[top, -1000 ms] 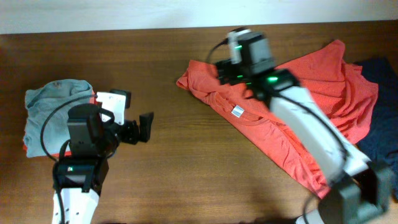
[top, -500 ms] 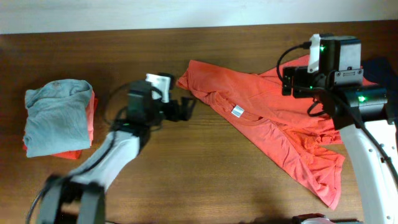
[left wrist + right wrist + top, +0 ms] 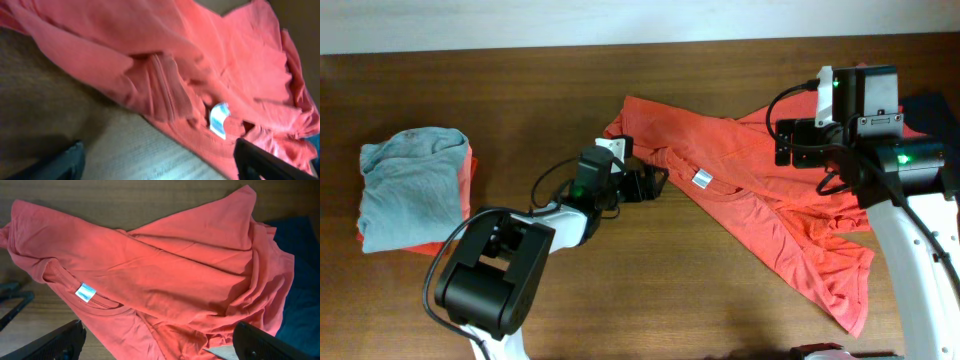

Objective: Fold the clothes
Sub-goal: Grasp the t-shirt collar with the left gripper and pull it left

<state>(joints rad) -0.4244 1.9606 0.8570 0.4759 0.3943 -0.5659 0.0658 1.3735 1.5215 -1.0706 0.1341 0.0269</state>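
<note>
The orange-red T-shirt (image 3: 760,190) lies crumpled and spread out on the right half of the table, with its collar and white neck label (image 3: 701,179) facing up. No lettering shows. My left gripper (image 3: 655,183) is open and low over the table, just left of the collar. In the left wrist view the shirt (image 3: 175,75) and label (image 3: 219,120) lie just ahead of the open fingers (image 3: 160,169). My right gripper (image 3: 798,140) is open and empty above the shirt's upper right part. Its wrist view shows the shirt (image 3: 165,270) below the fingers (image 3: 160,342).
A folded light grey shirt (image 3: 410,185) lies on a folded orange one (image 3: 466,200) at the far left. A navy shirt (image 3: 932,115) lies at the right edge, partly under the orange-red one; it also shows in the right wrist view (image 3: 300,255). The table (image 3: 520,90) is dark wood.
My left gripper has swung right, from beside the folded stack to the shirt's collar. My right gripper left the collar area for the shirt's upper right, then stayed about still.
</note>
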